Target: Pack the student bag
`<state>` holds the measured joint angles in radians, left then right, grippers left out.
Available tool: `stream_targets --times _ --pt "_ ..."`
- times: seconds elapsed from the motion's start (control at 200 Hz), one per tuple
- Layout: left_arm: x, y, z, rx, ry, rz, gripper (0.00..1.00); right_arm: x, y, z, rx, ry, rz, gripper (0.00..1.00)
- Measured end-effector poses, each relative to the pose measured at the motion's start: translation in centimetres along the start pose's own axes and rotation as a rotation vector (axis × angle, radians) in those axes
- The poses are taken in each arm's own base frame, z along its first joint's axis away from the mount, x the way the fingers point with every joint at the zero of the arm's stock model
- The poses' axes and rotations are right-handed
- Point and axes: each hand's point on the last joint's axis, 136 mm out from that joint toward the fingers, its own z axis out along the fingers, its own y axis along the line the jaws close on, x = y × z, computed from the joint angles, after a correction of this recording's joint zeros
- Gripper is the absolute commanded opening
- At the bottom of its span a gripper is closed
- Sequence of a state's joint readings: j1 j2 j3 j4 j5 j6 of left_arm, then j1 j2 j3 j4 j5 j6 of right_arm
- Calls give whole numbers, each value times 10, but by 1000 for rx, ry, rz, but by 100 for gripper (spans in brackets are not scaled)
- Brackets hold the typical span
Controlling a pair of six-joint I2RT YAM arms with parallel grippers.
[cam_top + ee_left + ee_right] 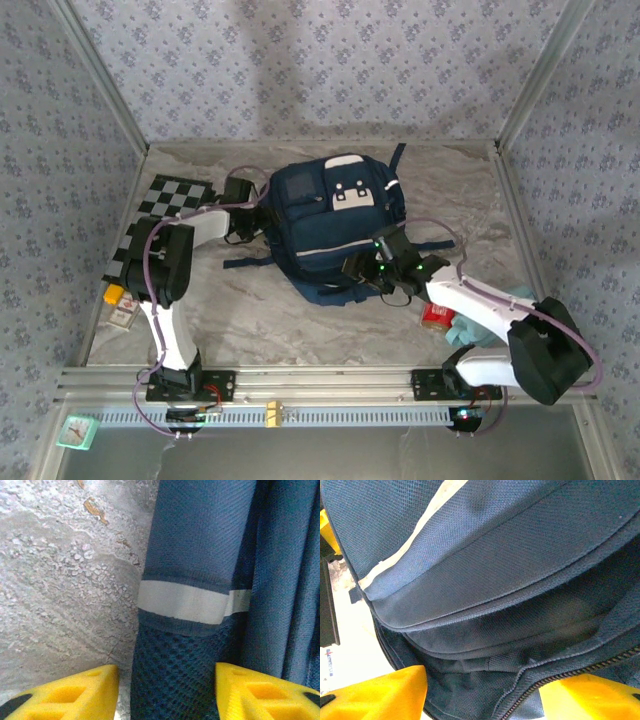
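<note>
The student bag point(330, 225), navy with white patches and thin white stripes, lies flat in the middle of the table. My left gripper point(243, 222) is at its left side. In the left wrist view the gripper point(167, 692) is open, and the bag's mesh side pocket point(175, 670) lies between the yellow fingers point(75, 695), with a strip of table showing beside the left one. My right gripper point(372, 268) is at the bag's near right edge. In the right wrist view it point(482, 695) is open, astride the bag's fabric point(495, 555) by a zipper point(580, 670).
A black-and-white checkered mat point(175, 195) lies at the left. A yellow item point(113, 293) and small packets point(122, 315) sit at the near left edge. A red can point(437, 317) and teal cloth point(467, 326) lie near my right arm. Patterned walls enclose the table.
</note>
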<state>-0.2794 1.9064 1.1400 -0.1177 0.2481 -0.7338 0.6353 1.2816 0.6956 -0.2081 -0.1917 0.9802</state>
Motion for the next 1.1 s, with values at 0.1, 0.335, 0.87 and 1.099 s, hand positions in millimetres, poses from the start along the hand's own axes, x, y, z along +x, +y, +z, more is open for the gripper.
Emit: stream_targets --times 0.1,0.335,0.87,1.099 --pt "-3 -8 4 31 -14 -4 34 -2 -2 4 5 1 6 62" --pt "-5 -21 7 77 -23 -7 7 -12 -12 6 24 -12 36 62" --pt "65 -21 -39 135 -37 -70 0 -106 -51 10 198 -113 -6 64" --pt "126 -50 -54 144 -33 -83 0 -175 -60 12 268 -177 -42 67"
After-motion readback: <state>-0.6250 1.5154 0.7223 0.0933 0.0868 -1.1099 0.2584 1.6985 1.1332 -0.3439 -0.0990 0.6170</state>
